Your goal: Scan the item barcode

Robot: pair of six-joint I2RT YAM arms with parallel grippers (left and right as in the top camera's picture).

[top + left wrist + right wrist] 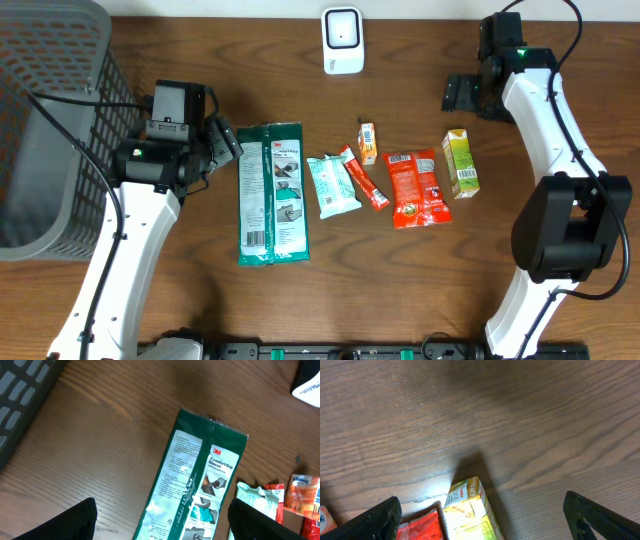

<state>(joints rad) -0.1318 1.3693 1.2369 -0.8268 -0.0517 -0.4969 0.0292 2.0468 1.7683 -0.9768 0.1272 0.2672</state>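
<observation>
A green glove packet (272, 192) lies flat on the table, left of centre. My left gripper (225, 140) hovers open just left of the packet's top end. In the left wrist view the packet (195, 485) lies between and below the spread fingers (75, 520), untouched. A white barcode scanner (342, 40) stands at the back centre. My right gripper (462, 95) is open and empty at the back right, above a yellow-green carton (461, 163). The carton's top (470, 510) shows between the wide-apart right fingers (600, 520).
A grey mesh basket (50, 120) fills the far left. Between the green packet and the carton lie a pale tissue pack (332, 185), a red stick sachet (365, 180), a small orange box (367, 142) and a red pouch (416, 187).
</observation>
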